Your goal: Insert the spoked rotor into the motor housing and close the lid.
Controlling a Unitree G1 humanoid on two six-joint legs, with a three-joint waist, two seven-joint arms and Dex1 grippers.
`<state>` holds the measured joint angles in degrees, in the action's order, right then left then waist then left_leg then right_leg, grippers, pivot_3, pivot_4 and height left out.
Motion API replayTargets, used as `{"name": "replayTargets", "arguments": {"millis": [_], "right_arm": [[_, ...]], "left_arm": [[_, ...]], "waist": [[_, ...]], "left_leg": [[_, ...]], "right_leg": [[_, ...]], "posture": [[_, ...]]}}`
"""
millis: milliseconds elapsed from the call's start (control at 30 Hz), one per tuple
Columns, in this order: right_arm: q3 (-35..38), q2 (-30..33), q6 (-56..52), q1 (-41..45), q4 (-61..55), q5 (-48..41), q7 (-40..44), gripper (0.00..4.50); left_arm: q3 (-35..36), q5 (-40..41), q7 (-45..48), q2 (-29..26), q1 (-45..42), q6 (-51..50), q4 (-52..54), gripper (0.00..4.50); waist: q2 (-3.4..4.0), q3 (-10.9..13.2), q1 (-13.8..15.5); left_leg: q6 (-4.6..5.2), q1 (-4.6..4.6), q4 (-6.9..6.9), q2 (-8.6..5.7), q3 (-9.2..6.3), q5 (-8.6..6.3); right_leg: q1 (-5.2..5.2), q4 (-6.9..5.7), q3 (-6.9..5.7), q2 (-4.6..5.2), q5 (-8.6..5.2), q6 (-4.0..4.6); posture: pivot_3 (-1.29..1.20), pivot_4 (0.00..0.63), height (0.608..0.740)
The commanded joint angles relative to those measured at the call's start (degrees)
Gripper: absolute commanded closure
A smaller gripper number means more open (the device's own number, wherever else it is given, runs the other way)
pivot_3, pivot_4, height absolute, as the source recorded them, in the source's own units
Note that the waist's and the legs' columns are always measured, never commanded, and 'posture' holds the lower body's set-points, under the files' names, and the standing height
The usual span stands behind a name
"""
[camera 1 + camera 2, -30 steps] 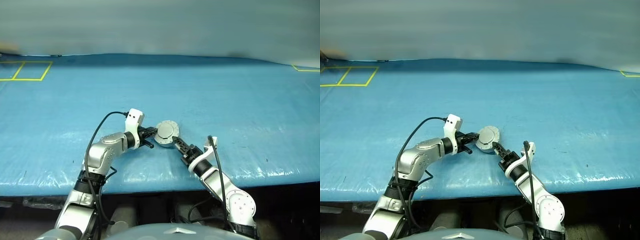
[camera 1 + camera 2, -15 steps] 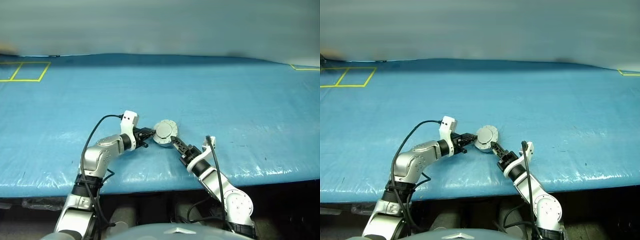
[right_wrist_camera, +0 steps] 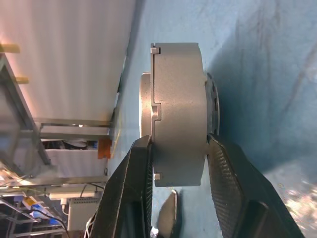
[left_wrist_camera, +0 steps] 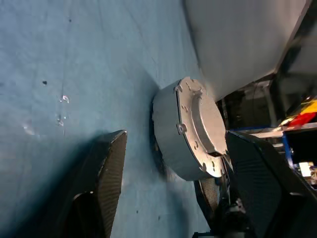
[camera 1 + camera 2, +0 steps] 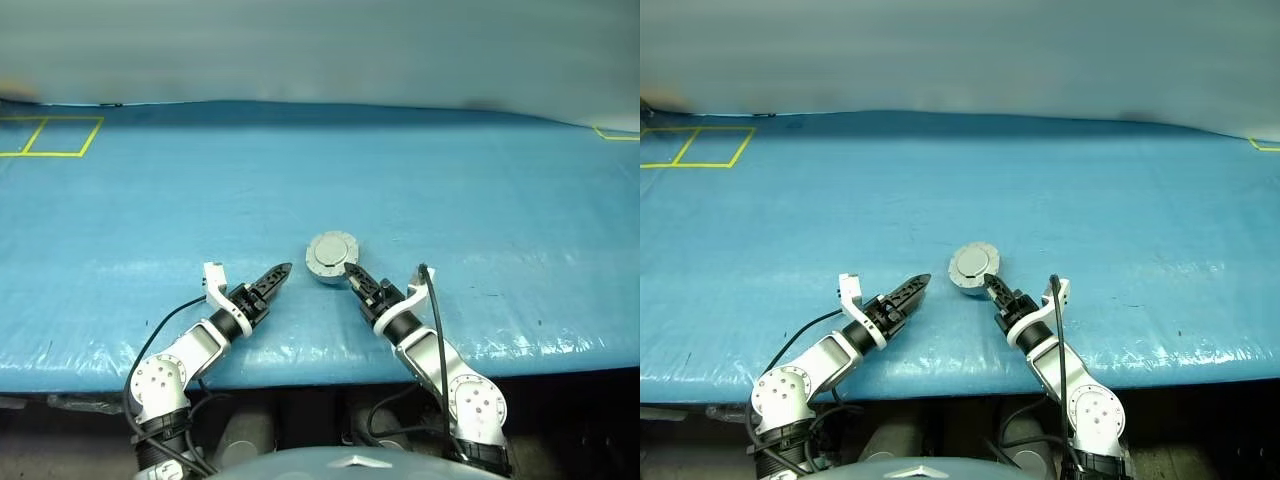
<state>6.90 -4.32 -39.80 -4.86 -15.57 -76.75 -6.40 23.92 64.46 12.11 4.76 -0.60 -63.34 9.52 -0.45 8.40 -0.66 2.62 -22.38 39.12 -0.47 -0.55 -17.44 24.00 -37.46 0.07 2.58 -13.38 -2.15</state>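
The motor housing [image 5: 331, 259] sits near the front middle of the blue table. Its lid [image 4: 203, 124] lies flat and closed on top, smooth with a raised centre. The spoked rotor is hidden. My right gripper [image 3: 178, 141] is shut on the motor housing, one finger [image 3: 131, 188] against the lid side and the other against the underside. In the head views this right gripper [image 5: 352, 274] reaches the housing's near right edge. My left gripper [image 5: 283, 270] stands open, a short way to the left of the housing and apart from it, with nothing between its fingers [image 4: 106, 173].
The blue table cover [image 5: 480, 200] stretches wide behind and to both sides of the housing. Yellow taped squares [image 5: 50, 137] mark the far left corner and a yellow mark [image 5: 615, 134] the far right. The table's front edge [image 5: 320, 372] runs just under both forearms.
My left gripper has opened, left the housing's side and drawn back to the left and toward the front edge, rolling as it went. The right gripper keeps its hold.
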Motion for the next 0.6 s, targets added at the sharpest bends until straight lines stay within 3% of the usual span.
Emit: {"name": "replayTargets", "arguments": {"millis": [33,233,600], "right_arm": [[-0.99,-4.18,1.79,2.99,-3.77,-4.23,-0.11,3.28],[-3.59,-4.14,2.65,4.79,-6.30,-7.06,-2.75,3.28],[-9.45,-2.58,2.60,3.97,-9.73,-10.88,-5.42,3.28]], "left_arm": [[-0.50,7.10,-2.89,4.22,1.31,-0.02,0.03,0.00],[-2.65,13.72,-6.94,4.23,1.79,1.30,-2.38,0.00],[-8.03,18.66,0.59,2.59,0.62,5.18,-2.96,0.00]], "waist": [[0.01,0.01,0.01],[0.01,0.01,0.03],[0.01,0.01,0.01]], "left_leg": [[0.00,-0.03,0.01,0.00,-0.03,0.00],[-0.22,-0.33,0.00,-0.04,-0.01,0.13],[-0.25,-0.35,0.00,-0.08,0.02,0.15]], "right_leg": [[0.00,0.03,-0.03,-0.01,0.00,0.00],[0.25,0.11,-0.02,-0.06,0.04,-0.05],[0.24,0.16,-0.02,-0.13,0.06,-0.07]], "posture": [[0.00,0.150,0.740],[0.00,0.150,0.740],[0.00,0.150,0.740]]}}
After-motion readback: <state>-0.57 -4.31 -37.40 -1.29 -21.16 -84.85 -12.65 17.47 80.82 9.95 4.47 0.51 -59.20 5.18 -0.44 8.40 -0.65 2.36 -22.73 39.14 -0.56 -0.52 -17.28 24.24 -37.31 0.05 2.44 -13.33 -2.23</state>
